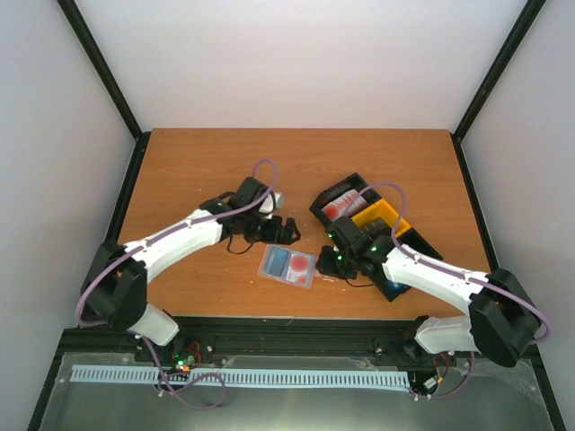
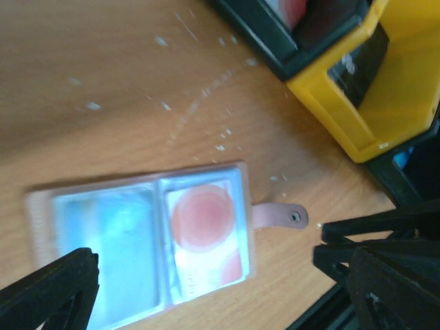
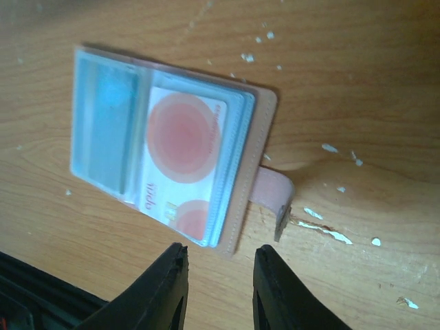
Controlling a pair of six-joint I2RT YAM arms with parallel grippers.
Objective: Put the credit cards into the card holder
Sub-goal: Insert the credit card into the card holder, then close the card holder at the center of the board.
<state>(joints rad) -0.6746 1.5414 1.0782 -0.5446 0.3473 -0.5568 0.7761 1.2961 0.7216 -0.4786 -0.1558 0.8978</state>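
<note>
- The card holder (image 1: 287, 265) lies open and flat on the table (image 1: 198, 162), near the front edge, between the 2 grippers. Its pockets face up, so cards can slide in easily.
- In its see-through pockets there is a blue card (image 3: 110, 130) on one side and a red card (image 3: 182, 148) w/ round marks on the other. Both sit under the clear plastic, so I think they are in.
- Its little strap (image 3: 271, 196) sticks out to the side, its end curled up off the wood, not snapped. That lets the holder lie open.
- The tray (image 1: 384, 212) stands just to the right of the holder, and more red cards (image 1: 340, 206) show in its far black part. So I guess the job is not done — more cards to fetch.
- Left gripper (image 1: 283, 231): spread wide, nothing in it. In the left wrist view one finger (image 2: 48, 292) shows at each side of the holder. As far as I can tell, they are above it and not touching.
- The L arm reaches out over the table, bent at the elbow, w/ the wrist tipped down by the holder's far side.
- Right gripper (image 3: 220, 275): fingers a bit apart, small gap, nothing between them. It hangs just beside the holder's strap edge — not touching.
- The R arm lies low over the near part of the tray, hides that part, and points left at the holder.
</note>
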